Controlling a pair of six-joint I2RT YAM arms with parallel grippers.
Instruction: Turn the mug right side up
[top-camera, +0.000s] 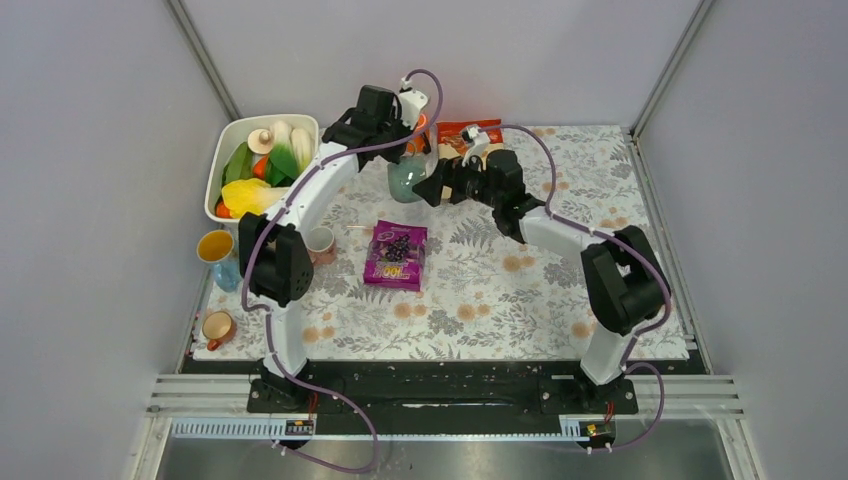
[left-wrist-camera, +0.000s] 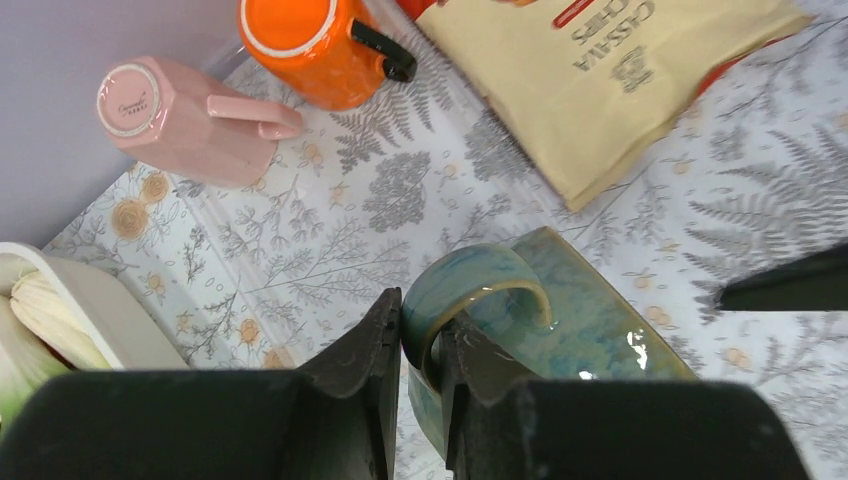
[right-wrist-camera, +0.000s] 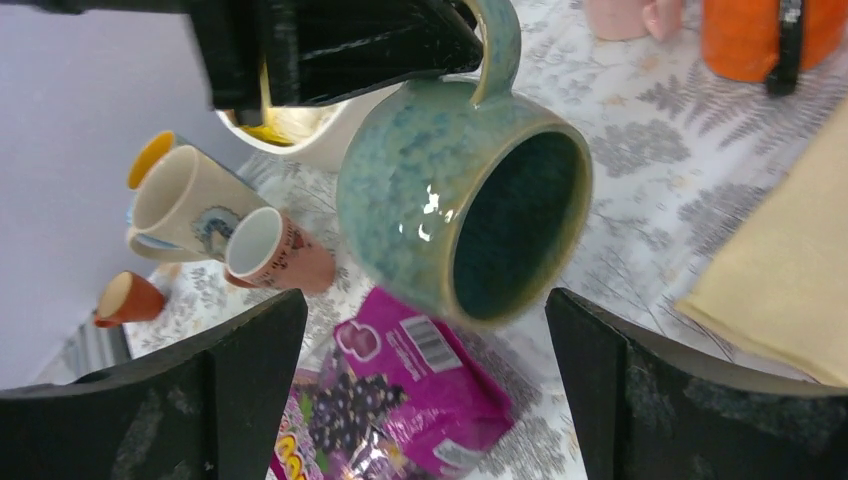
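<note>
The blue-green glazed mug (top-camera: 405, 181) hangs in the air above the floral mat, tilted on its side. My left gripper (left-wrist-camera: 420, 322) is shut on the mug's handle (left-wrist-camera: 480, 275), one finger through the loop and one outside it. The mug body (left-wrist-camera: 600, 330) extends to the right of the fingers. In the right wrist view the mug (right-wrist-camera: 430, 190) shows its dark open mouth facing that camera, with the left gripper (right-wrist-camera: 330, 45) above it. My right gripper (right-wrist-camera: 425, 312) is open and empty, its jaws wide apart just short of the mug's mouth (top-camera: 432, 188).
A purple snack pack (top-camera: 396, 254) lies under and in front of the mug. An orange mug (left-wrist-camera: 310, 45), a pink mug (left-wrist-camera: 180, 115) and a yellow chips bag (left-wrist-camera: 610, 80) lie behind. A white bin of vegetables (top-camera: 228, 140) and small cups (top-camera: 217, 250) stand at the left.
</note>
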